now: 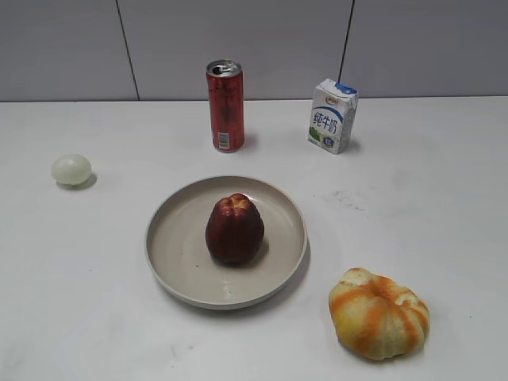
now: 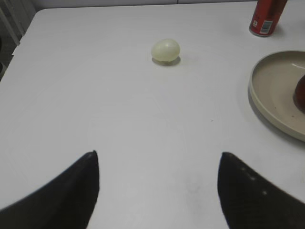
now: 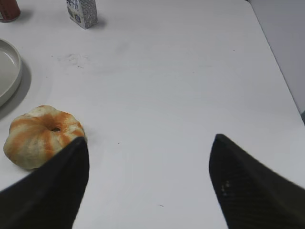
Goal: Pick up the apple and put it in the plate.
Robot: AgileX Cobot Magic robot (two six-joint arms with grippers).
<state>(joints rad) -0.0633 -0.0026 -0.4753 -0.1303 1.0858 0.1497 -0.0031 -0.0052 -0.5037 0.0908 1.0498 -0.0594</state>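
Though scuffed, white table [image 1: 444,198]

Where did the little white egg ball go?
In the exterior view the egg ball sits alone on the table's far left, left of the plate and the red can. The left wrist view shows it ahead of the open left gripper.

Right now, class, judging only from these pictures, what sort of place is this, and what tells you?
Probably a robot test bench, not a kitchen: a bare white table against plain grey wall panels, with props spaced apart, an apple on a plate, a can, a milk carton.
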